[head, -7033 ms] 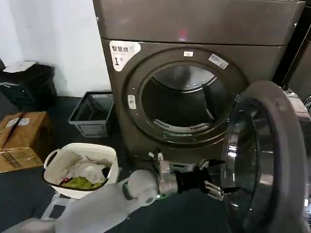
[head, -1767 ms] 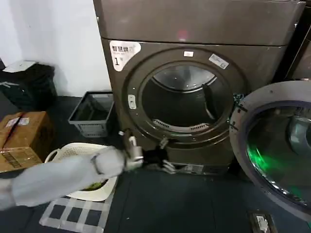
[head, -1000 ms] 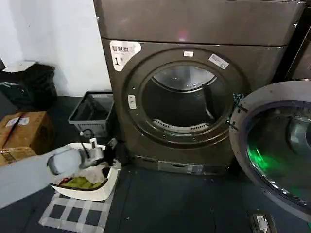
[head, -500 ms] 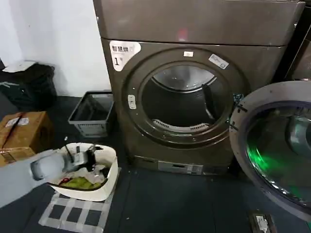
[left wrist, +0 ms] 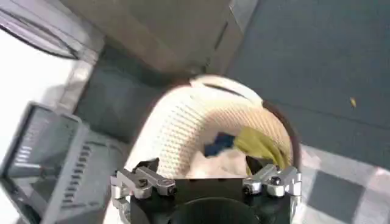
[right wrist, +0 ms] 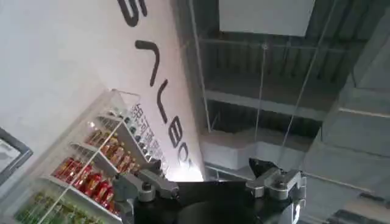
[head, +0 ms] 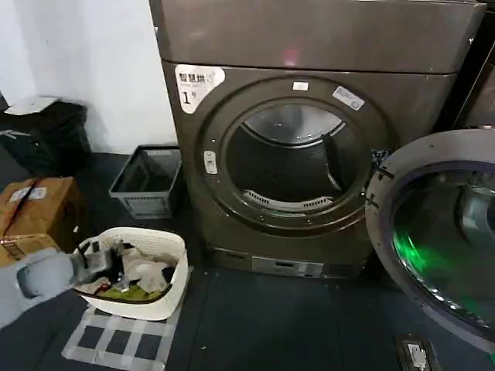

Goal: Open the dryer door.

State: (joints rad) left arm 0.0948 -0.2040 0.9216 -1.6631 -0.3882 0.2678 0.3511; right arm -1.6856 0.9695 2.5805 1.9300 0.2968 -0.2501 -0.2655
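Dryer door (head: 437,236) swung wide beside the drum mouth; left hand (left wrist: 204,182) spread empty above laundry basket (left wrist: 201,131).

We see the dryer door (head: 441,232) swung right of the dryer (head: 309,147), with a laundry basket (head: 166,255) left, before a crate (head: 147,182).

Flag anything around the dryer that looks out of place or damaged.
Nothing stands out. The chrome-rimmed porthole door hangs swung wide open at the right of the bronze-grey dryer, no damage showing. The left pincer hovers over the upright white laundry basket; nothing spilled.
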